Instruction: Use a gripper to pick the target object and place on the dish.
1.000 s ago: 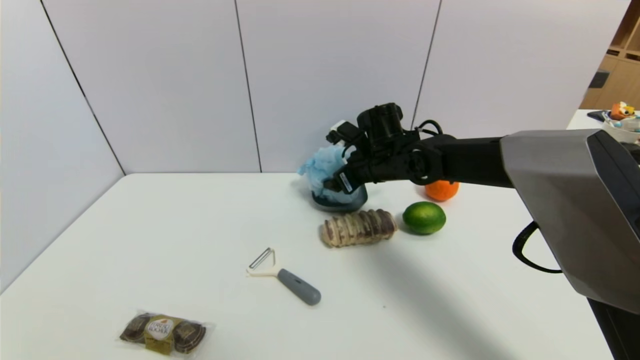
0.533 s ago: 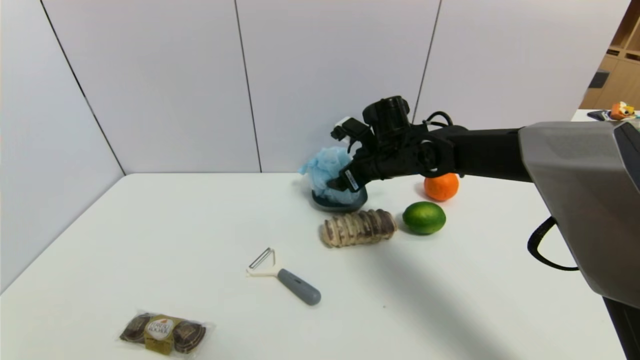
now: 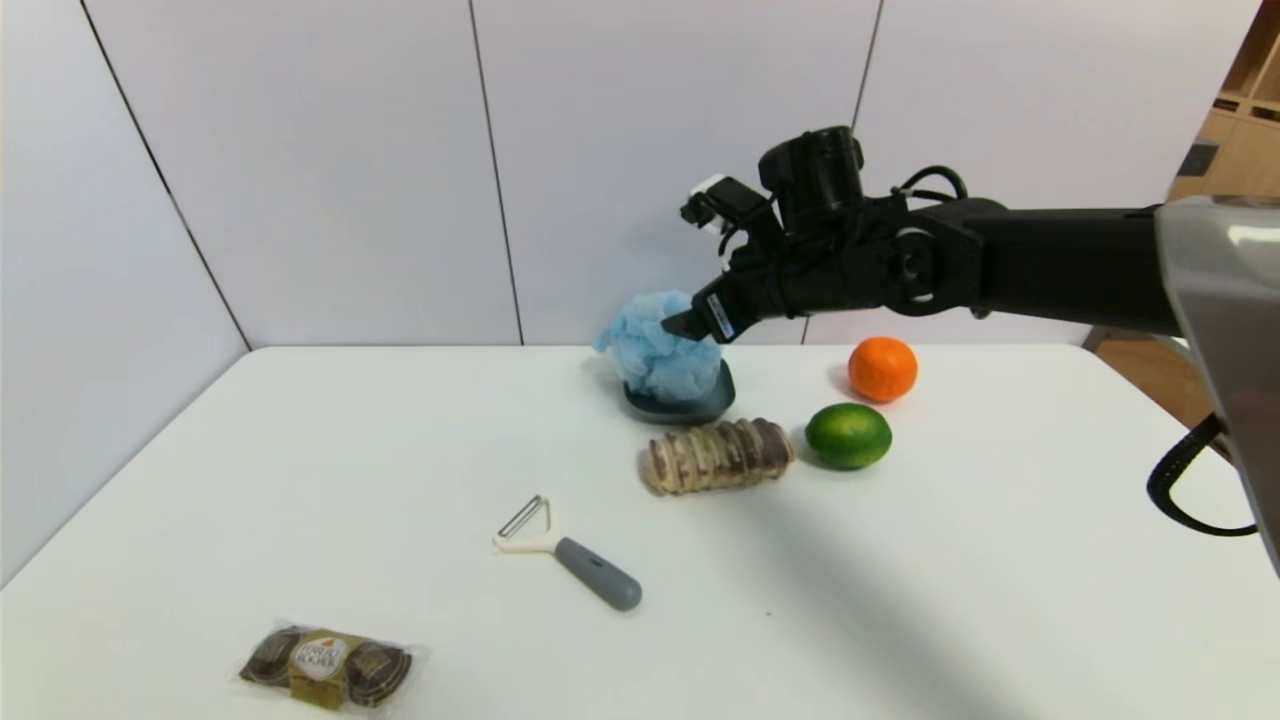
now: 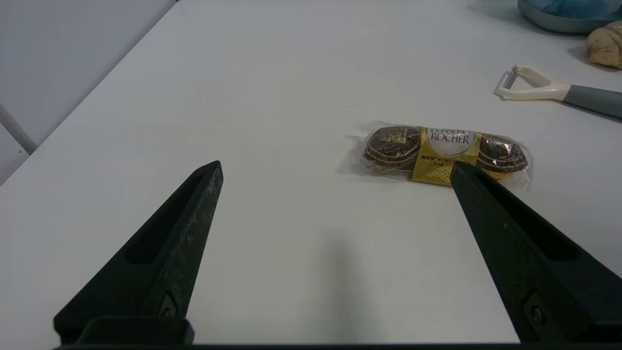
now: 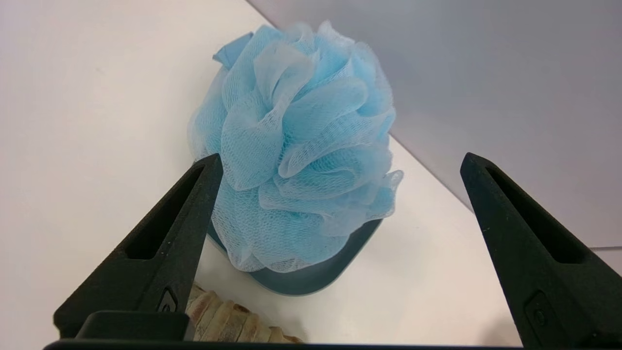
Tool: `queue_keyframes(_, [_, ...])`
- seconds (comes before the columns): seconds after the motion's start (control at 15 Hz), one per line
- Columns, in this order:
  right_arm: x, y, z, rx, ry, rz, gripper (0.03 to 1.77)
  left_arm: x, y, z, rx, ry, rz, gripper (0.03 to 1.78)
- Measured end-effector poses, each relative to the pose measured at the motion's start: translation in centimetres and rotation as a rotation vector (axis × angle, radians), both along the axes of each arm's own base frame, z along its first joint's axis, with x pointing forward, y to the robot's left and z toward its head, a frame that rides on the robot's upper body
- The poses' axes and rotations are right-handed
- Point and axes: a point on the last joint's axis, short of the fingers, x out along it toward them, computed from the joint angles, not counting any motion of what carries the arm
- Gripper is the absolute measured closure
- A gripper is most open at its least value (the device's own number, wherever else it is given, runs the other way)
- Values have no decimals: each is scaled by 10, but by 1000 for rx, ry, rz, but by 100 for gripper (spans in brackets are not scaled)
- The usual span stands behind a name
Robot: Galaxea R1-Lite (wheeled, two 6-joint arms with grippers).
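Observation:
The target object, a fluffy light blue mesh pouf (image 3: 660,345) (image 5: 296,146), rests on the small grey-blue dish (image 3: 690,408) (image 5: 311,277) at the back middle of the table. My right gripper (image 3: 685,325) (image 5: 340,160) hovers above and just right of the pouf. It is open, its two dark fingers spread wide and holding nothing. In the right wrist view the pouf lies beyond the fingertips, apart from them. My left gripper (image 4: 336,166) is open and empty, low over the near left part of the table; the head view does not show it.
A bread roll (image 3: 715,455) lies just in front of the dish, with a green lime (image 3: 848,435) and an orange (image 3: 883,368) to its right. A peeler (image 3: 570,555) and a wrapped chocolate pack (image 3: 325,665) (image 4: 442,153) lie nearer the front left.
My right gripper has let go of the pouf and opened wide, then risen up and to the right. The pouf stays on the dish.

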Motion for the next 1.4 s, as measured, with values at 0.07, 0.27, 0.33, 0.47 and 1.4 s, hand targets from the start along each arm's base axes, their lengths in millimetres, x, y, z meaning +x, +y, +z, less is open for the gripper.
queue_keyframes(0.07, [-5, -2, 10, 9, -16, 0, 11, 0, 0, 0, 0, 0, 0, 12])
queue_keyframes(0.27, [-24, -16, 53, 50, -125, -6, 11, 0, 0, 0, 0, 0, 0, 12])
queue_keyframes(0.33, [-33, -26, 73, 64, -183, -22, 11, 0, 0, 0, 0, 0, 0, 12])
queue_keyframes(0.47, [-53, -55, 112, 105, -281, -75, 11, 0, 0, 0, 0, 0, 0, 12])
queue_keyframes(1.4, [-251, -216, 170, 306, -783, -464, 10, 0, 0, 0, 0, 0, 0, 12])
